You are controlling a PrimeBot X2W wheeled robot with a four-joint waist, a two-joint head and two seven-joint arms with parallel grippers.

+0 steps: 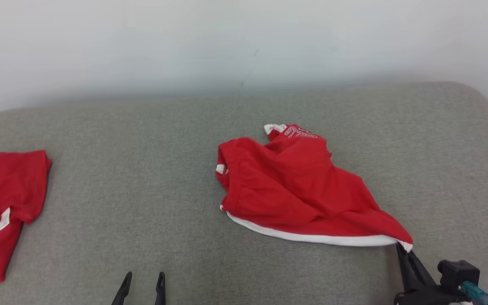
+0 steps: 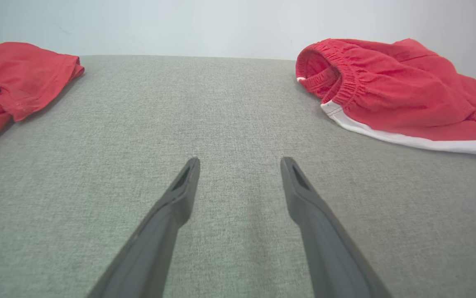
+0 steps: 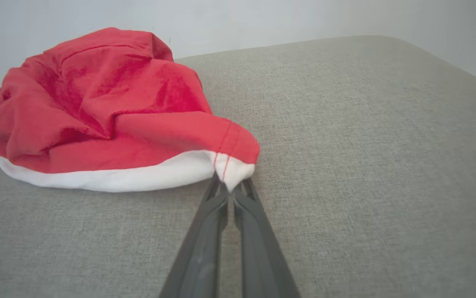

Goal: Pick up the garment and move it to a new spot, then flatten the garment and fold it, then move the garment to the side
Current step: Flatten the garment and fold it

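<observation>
Both dark fingers of the right gripper (image 3: 231,187) press together on the white-hemmed near-right corner of the crumpled red cotton shorts (image 1: 294,186). The shorts lie right of centre on the grey woven cushion (image 1: 142,190). From that corner the heap runs away and leftward, with the elastic waistband at its far end. The left gripper (image 1: 143,277) hovers well apart, fingers spread and empty, so the right arm is nearer. A second red garment (image 1: 6,190) lies far left.

The second garment (image 1: 2,199) is being cut off by the head view's left edge. The left tool (image 1: 144,276) is being cropped by the bottom edge below its fingertips. The lettering (image 1: 301,132) on the garment (image 1: 294,186) is being rendered too small to read. The very tip of the garment's corner is showing over the right tool's (image 3: 231,188) pinched fingers.
</observation>
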